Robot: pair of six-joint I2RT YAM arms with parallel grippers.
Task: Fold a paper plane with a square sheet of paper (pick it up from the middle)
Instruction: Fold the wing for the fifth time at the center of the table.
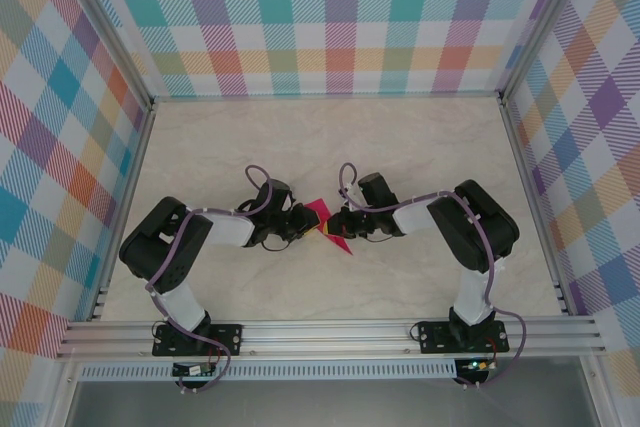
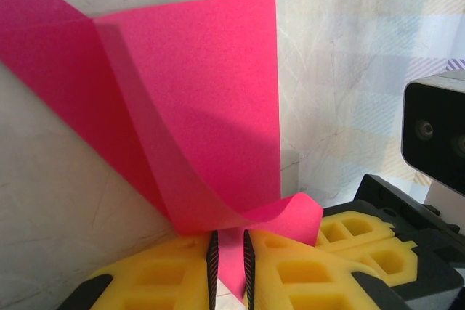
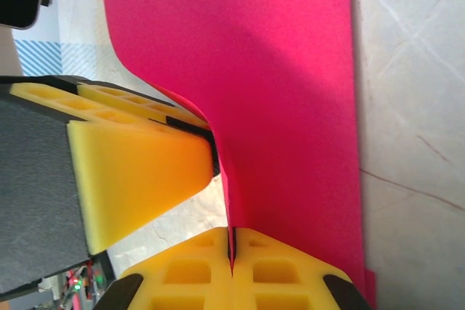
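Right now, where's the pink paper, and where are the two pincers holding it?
Thin magenta-pink square sheet of paper (image 2: 211, 85): left wrist view, on its raised flap.
Left yellow-padded pincer (image 2: 229, 252): left wrist view, between its fingertips.
Right yellow-padded pincer (image 3: 232, 245): right wrist view, between its fingertips.

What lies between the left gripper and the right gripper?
The square sheet of paper spans that gap, as the top external view shows. The wrist views show the left gripper and the right gripper each shut on it.
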